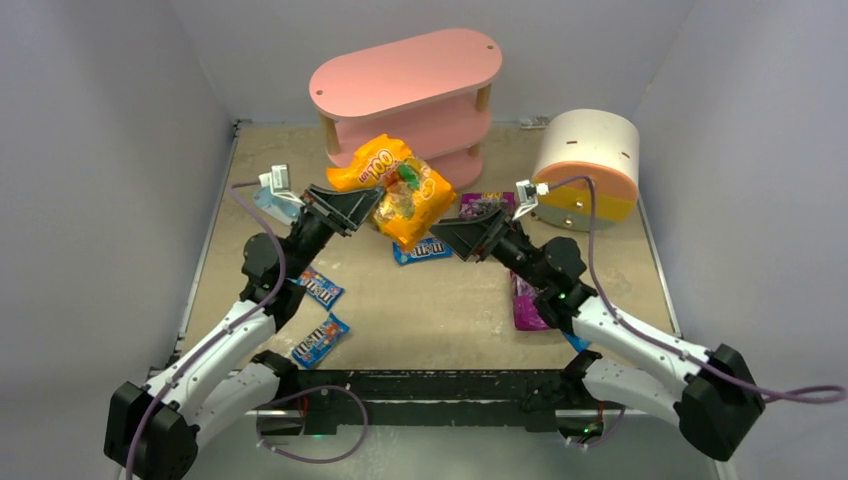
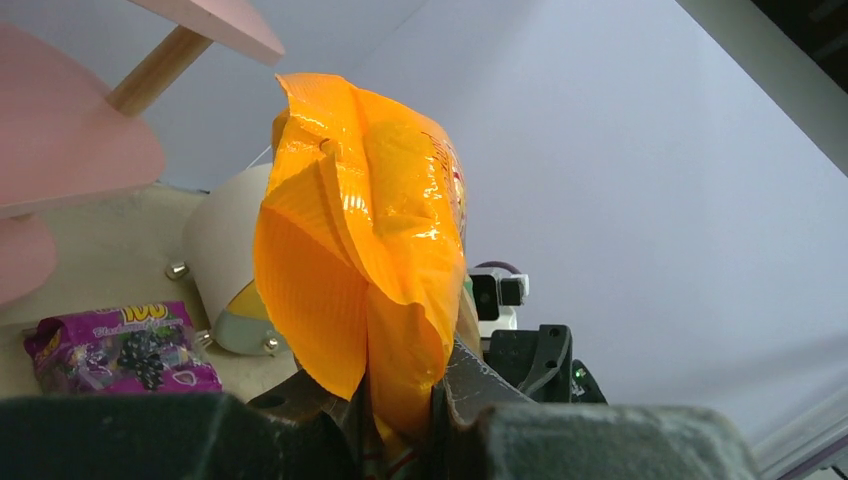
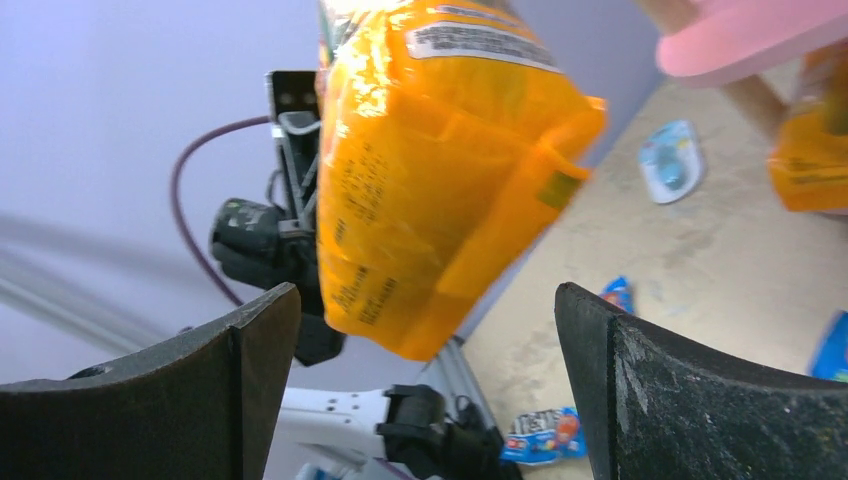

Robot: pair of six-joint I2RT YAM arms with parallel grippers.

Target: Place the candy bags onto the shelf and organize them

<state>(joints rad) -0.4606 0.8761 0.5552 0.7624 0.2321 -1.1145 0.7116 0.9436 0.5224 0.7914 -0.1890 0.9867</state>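
My left gripper (image 1: 372,203) is shut on the lower edge of a glossy orange candy bag (image 1: 408,200) and holds it in the air in front of the pink three-tier shelf (image 1: 410,75). The bag stands in the middle of the left wrist view (image 2: 360,230), pinched between the fingers of my left gripper (image 2: 405,420). My right gripper (image 1: 440,228) is open and empty, just right of the held bag, which hangs ahead of its jaws (image 3: 440,180). A second orange bag (image 3: 810,150) lies under a shelf board. Purple bags (image 1: 487,205) (image 1: 525,305) and blue M&M's packets (image 1: 320,288) (image 1: 320,340) (image 1: 420,250) lie on the table.
A white, orange and yellow cylindrical drawer unit (image 1: 590,160) stands at the back right. A pale blue-and-white oval item (image 1: 268,200) lies at the left by my left arm. Grey walls close in the table on three sides.
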